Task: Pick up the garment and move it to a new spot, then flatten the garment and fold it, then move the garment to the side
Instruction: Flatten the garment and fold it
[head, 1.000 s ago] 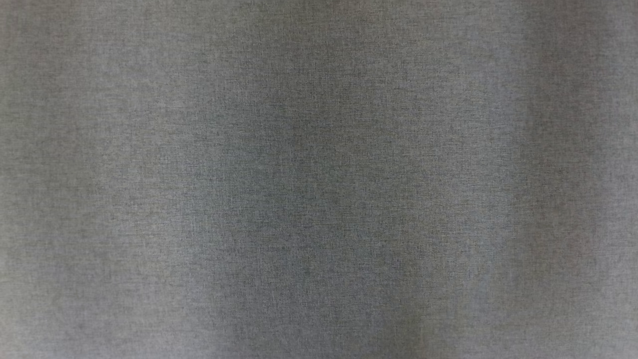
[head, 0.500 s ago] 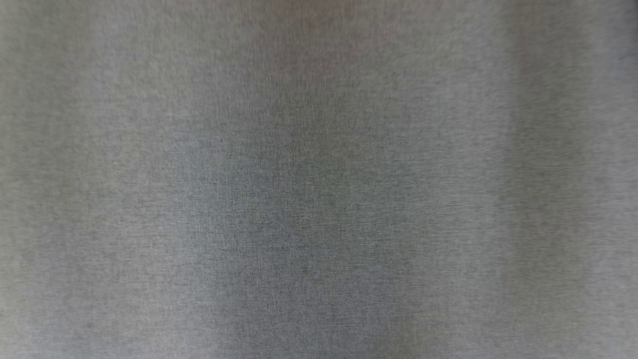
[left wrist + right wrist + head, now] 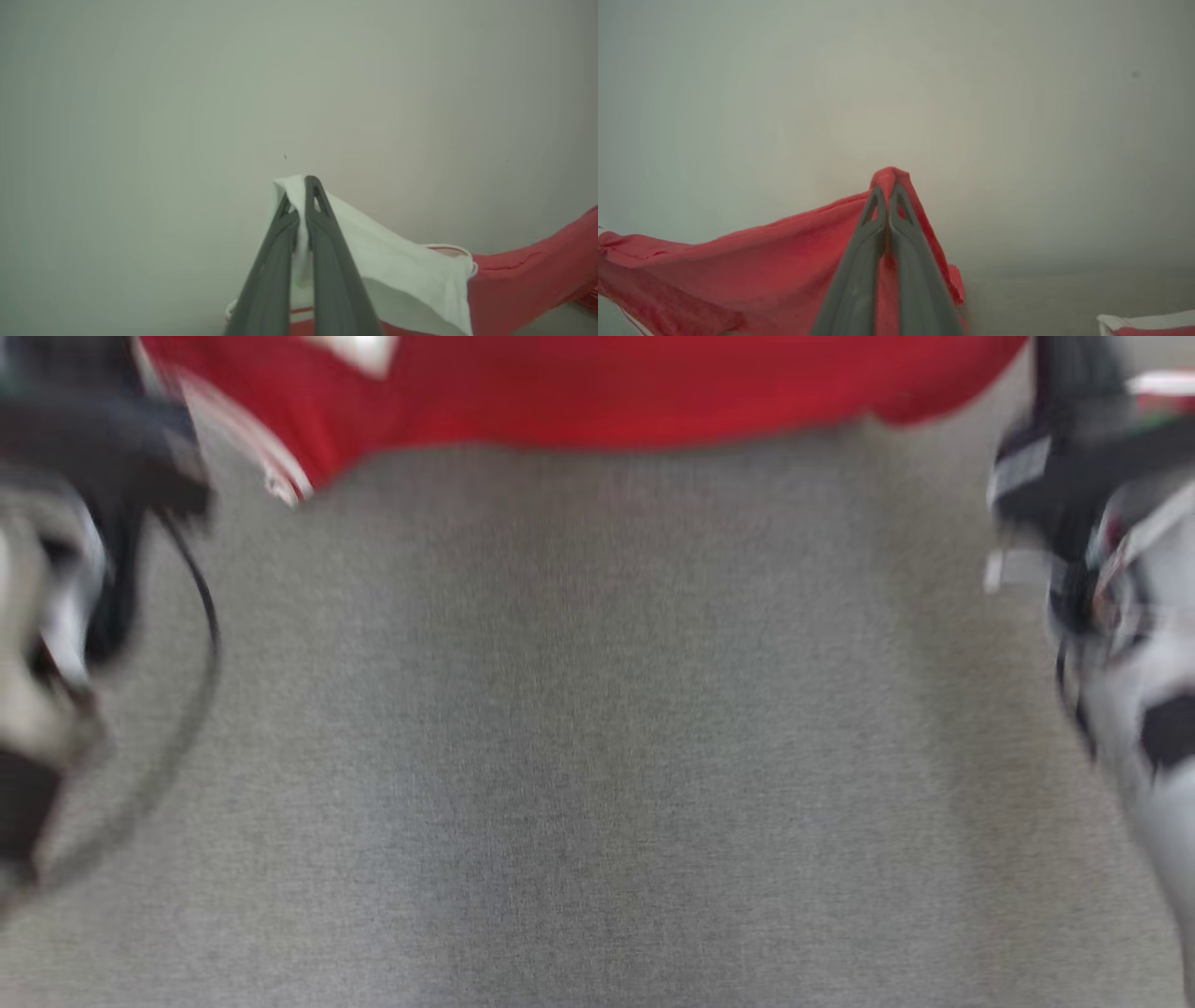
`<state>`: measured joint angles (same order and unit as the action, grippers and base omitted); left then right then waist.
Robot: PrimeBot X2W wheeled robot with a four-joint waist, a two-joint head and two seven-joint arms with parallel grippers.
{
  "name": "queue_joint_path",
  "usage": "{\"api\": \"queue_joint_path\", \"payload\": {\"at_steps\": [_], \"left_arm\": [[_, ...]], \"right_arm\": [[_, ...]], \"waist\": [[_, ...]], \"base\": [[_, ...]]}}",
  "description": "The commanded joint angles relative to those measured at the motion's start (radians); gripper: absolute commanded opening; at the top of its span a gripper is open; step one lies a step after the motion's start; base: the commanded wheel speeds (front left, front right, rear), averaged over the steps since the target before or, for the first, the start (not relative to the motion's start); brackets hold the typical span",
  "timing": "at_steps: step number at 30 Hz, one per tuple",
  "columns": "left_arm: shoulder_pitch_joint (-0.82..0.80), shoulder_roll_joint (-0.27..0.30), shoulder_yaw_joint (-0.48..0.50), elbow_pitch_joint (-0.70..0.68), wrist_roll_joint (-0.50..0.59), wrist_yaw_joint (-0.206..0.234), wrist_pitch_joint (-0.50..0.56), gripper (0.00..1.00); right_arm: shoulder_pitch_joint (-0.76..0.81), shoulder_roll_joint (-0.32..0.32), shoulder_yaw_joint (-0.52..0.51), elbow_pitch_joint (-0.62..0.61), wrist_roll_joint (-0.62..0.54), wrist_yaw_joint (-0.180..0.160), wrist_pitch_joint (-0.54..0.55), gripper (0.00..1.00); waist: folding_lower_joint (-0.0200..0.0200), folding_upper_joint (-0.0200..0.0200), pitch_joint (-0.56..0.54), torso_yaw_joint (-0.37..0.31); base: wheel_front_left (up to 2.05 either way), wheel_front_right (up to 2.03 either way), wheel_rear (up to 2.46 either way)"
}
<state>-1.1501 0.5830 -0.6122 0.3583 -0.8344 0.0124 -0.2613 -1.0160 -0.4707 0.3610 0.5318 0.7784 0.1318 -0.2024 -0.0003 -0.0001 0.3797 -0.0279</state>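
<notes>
Newly in head view above grey surface (image 3: 597, 728): red garment (image 3: 597, 392) strung between left gripper (image 3: 303, 186), clamped on white corner, and right gripper (image 3: 888, 179), clamped on red edge; pull taut evenly, lower flat.

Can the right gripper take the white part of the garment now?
Probably not yet: the right gripper is shut on the garment, on its red side, so it must let go first. The white part is pinched by the left gripper.
</notes>
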Motion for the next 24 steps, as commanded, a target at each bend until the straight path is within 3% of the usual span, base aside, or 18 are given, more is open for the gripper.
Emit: {"api": "queue_joint_path", "payload": {"at_steps": [1,2,7,12,18,24], "left_arm": [[0.090,0.014,0.022,-0.066,-0.007,0.029,-0.005,0.00],[0.223,0.037,0.044,-0.164,-0.012,0.069,-0.004,0.00],[0.517,0.081,0.112,-0.376,-0.041,0.156,-0.004,0.00],[0.801,0.038,0.195,-0.525,-0.053,0.230,-0.004,0.00],[1.027,-0.049,0.226,-0.565,-0.029,0.239,-0.004,0.00],[1.212,-0.150,0.248,-0.518,0.019,0.202,-0.004,0.00]], "right_arm": [[0.080,-0.014,-0.006,-0.040,0.013,-0.003,-0.002,0.00],[0.184,-0.021,-0.019,-0.097,0.016,-0.003,0.004,0.00],[0.419,0.002,-0.077,-0.204,0.002,-0.003,0.026,0.00],[0.630,0.038,-0.157,-0.293,-0.024,-0.003,0.061,0.00],[0.829,0.073,-0.242,-0.361,-0.072,-0.003,0.110,0.00],[1.018,0.132,-0.318,-0.412,-0.125,-0.003,0.155,0.00]], "waist": [[0.0003,0.0001,-0.079,-0.004],[0.0003,0.0001,-0.098,-0.006],[0.0003,0.0001,-0.140,-0.013],[0.0003,0.0001,-0.179,-0.008],[0.0003,0.0001,-0.214,0.008],[0.0003,0.0001,-0.257,0.020]], "base": [[0.00,0.00,0.00],[0.00,0.00,0.00],[0.00,0.00,0.00],[0.00,0.00,0.00],[0.00,0.00,0.00],[0.00,0.00,0.00]]}}
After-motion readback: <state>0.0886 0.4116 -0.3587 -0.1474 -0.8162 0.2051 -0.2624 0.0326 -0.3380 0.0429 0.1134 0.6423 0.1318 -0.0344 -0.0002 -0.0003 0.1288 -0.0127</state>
